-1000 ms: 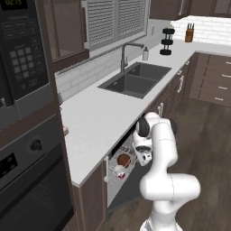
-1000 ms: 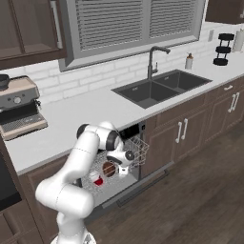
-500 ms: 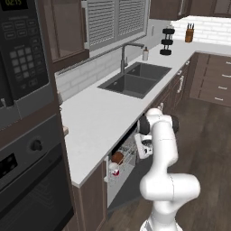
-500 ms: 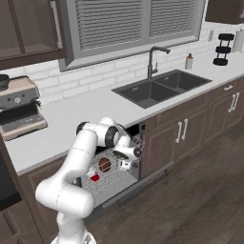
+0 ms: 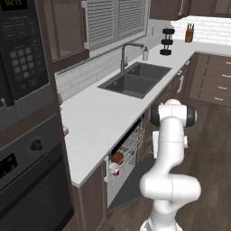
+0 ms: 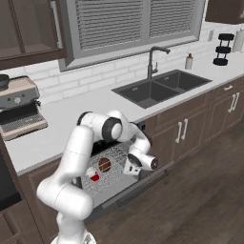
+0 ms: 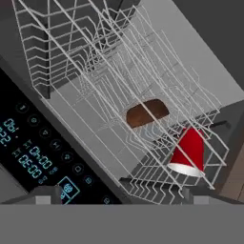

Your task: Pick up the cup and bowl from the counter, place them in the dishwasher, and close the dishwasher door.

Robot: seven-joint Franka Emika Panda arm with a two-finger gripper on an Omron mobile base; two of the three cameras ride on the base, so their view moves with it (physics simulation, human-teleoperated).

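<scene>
White wire rack (image 6: pixel 112 167) of the dishwasher (image 5: pixel 124 155), pulled out under the counter (image 5: pixel 101 117), holds both task items.

Item, left: the cup (image 6: pixel 94 177), red with a pale inside, lies tipped on its side in the rack; in the hand view (image 7: pixel 189 152) its pale rim faces down and away. Shifted back with the rack since a second ago.

Item, centre: the bowl (image 6: pixel 105 164), reddish-brown, sits in the rack just beside the cup, nearer the sink side; seen in the hand view (image 7: pixel 147 112) through the wires, and in the left base view (image 5: pixel 117 157) above the cup (image 5: pixel 114 171). Also shifted back with the rack.

Item, right: the gripper (image 6: pixel 129 167), fingers spread wide, holding nothing, now outside the rack at its front right edge. A second ago it was among the wires close to the bowl; since then the arm has drawn back and the wrist has risen clear.

Item, low: the dishwasher door (image 6: pixel 138 183), flat dark panel, hangs open below the rack; its lit control strip (image 7: pixel 43 157) crosses the lower left of the hand view.

Background: dark grey sink (image 6: pixel 159 86) with faucet (image 6: pixel 153 59) on the counter to the right; coffee machine (image 6: pixel 19 107) on the far left.
</scene>
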